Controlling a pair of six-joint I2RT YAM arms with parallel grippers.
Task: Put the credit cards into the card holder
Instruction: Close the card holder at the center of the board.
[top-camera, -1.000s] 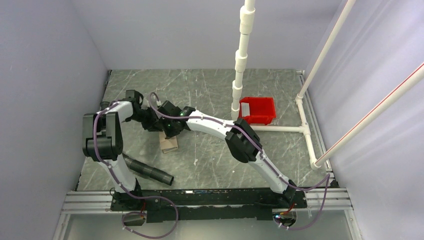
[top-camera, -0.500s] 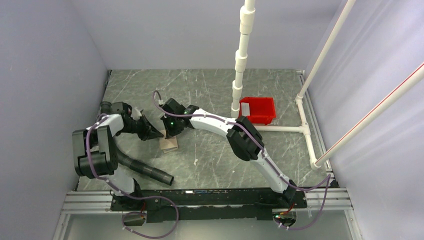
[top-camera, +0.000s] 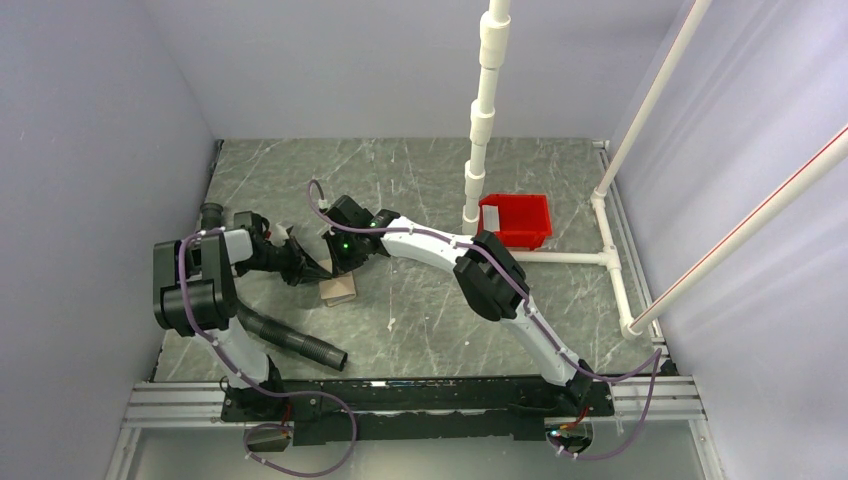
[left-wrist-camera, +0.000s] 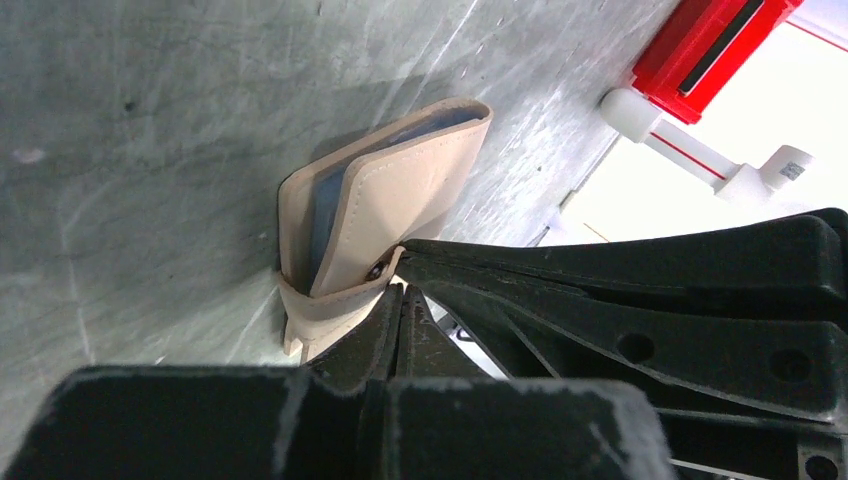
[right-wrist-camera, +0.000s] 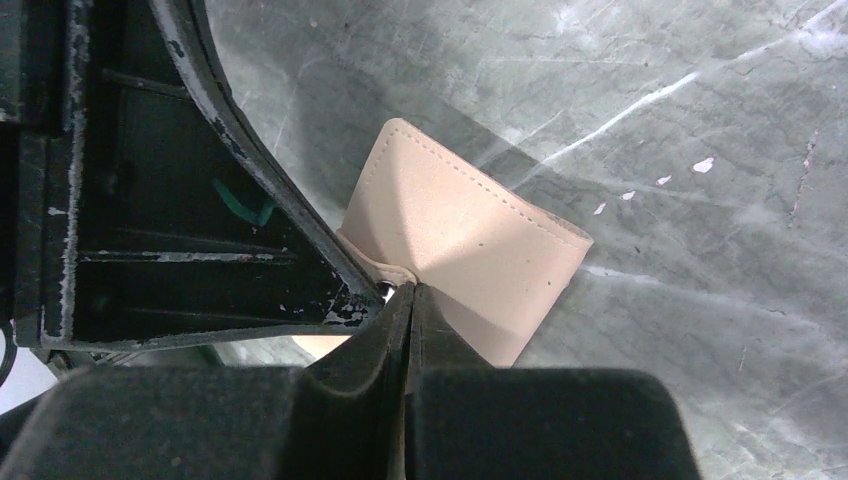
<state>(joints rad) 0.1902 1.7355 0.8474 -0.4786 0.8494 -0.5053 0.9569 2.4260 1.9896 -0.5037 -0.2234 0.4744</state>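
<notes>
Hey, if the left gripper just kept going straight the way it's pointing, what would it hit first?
The card holder. The shut left gripper points at its strap end, and its tips seem to be touching it. The right gripper, also shut, meets the same spot from the other side, so it would likely come next.

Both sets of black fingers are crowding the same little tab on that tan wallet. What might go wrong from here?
1. The left fingers and right fingers, both shut, meet tip to tip at the card holder's snap tab; they might knock each other.
2. The holder lies loose on the smooth table, so a push may slide it rather than open it.
3. It looks folded shut, so no card can go in yet.
</notes>
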